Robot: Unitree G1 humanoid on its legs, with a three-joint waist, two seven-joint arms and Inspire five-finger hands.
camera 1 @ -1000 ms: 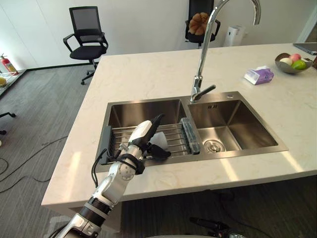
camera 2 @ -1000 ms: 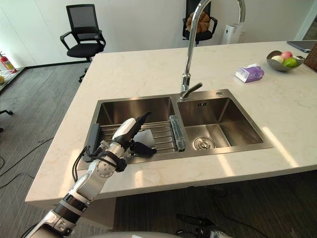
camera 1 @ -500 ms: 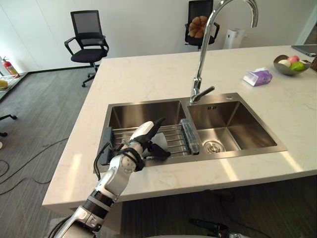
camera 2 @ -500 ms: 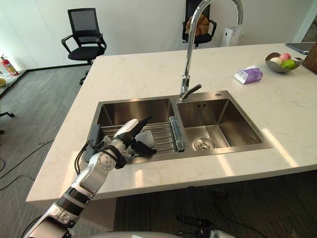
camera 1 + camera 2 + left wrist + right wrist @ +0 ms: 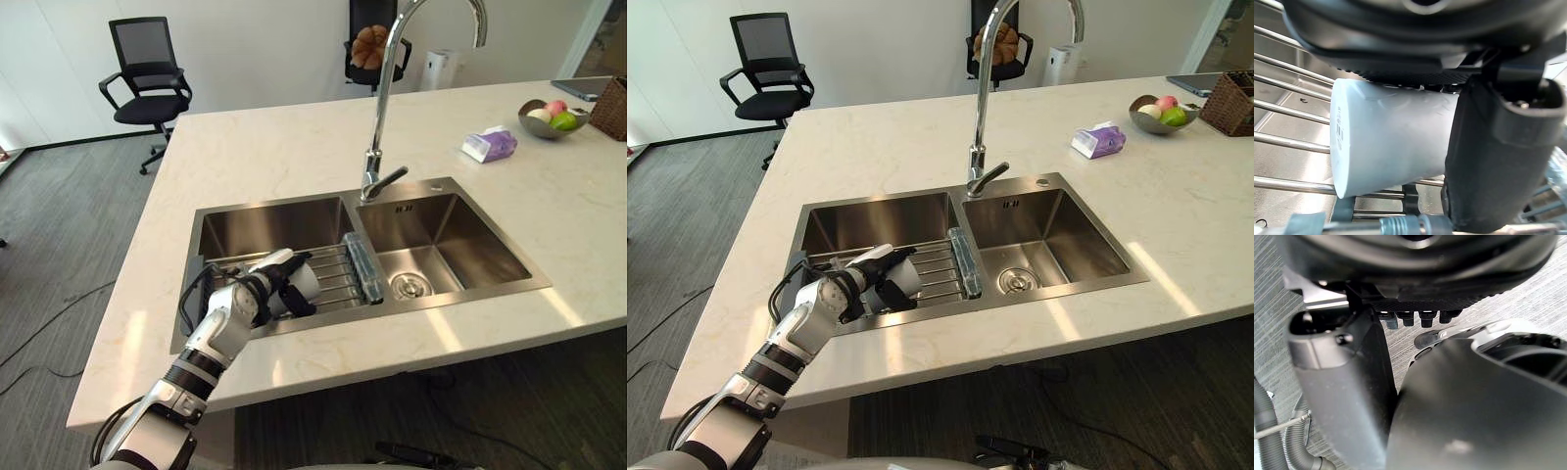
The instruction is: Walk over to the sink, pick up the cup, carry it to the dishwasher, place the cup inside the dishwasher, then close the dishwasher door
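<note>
A: Which step is in hand?
B: The pick-up; the left robot hand (image 5: 259, 294) is open around the white cup (image 5: 1386, 137), which lies on the rack (image 5: 335, 271) inside the sink (image 5: 460, 230); next, I judge, a grip and a lift clear of the sink.

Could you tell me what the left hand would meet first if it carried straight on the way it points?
The left hand would meet the pale plastic cup first; past that, probably the wire rack's clear end bar, though depth is unclear.
</note>
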